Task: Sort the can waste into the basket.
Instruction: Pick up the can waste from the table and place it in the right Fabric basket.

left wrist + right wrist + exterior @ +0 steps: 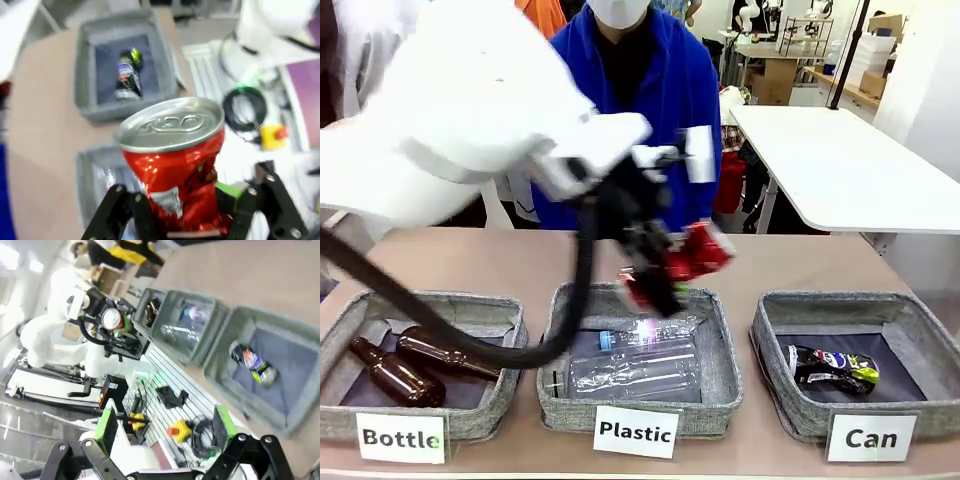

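My left gripper (670, 274) is shut on the dented red can (704, 250) and holds it in the air over the far edge of the "Plastic" basket (724, 390). In the left wrist view the red can (175, 160) stands between the black fingers, silver top towards the camera. The black can (832, 368) lies inside the grey "Can" basket (798, 418) at the right; the left wrist view has this black can (127, 73) and basket (125, 113) ahead. My right gripper (165, 432) is open and empty, high up to the side of the black can (251, 361) and its basket (220, 366).
The "Bottle" basket (480, 420) at the left holds two brown glass bottles (415, 365). Clear plastic bottles (635, 365) lie in the middle basket. A person in a blue coat (665, 90) stands at the far side. A white table (840, 170) is behind at right.
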You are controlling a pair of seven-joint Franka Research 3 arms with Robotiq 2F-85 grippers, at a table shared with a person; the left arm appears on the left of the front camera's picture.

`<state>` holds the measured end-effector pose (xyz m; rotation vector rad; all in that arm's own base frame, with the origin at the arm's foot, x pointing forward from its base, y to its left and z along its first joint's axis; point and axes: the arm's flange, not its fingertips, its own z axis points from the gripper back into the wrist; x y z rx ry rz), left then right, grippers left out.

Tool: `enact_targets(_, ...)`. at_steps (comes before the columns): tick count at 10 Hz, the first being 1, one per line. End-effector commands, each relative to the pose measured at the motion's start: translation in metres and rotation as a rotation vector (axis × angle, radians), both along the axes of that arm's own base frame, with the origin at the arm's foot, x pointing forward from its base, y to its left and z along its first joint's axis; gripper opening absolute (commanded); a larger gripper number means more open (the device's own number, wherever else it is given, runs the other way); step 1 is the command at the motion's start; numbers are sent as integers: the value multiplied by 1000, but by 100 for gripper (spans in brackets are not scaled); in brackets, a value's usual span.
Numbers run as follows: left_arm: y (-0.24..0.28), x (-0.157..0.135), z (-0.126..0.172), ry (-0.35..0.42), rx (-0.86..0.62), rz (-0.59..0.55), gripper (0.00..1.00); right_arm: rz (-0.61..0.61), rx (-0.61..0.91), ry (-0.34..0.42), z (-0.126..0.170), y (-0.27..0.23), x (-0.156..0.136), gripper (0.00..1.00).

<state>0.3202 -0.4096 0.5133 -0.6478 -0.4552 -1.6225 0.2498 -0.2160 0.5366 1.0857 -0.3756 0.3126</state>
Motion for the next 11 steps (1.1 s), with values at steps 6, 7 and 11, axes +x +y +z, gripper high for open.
enact_targets(6, -246, 36, -68, -187, 67, 87, 0, -130, -122, 19, -43, -133, -84, 100)
enact_targets(7, -261, 40, -77, -198, 93, 64, 0, -97, -123, 62, -30, -101, -78, 100)
enact_targets(11, -223, 28, -92, -211, 57, 73, 0, -97, -123, 62, -30, -101, -78, 100)
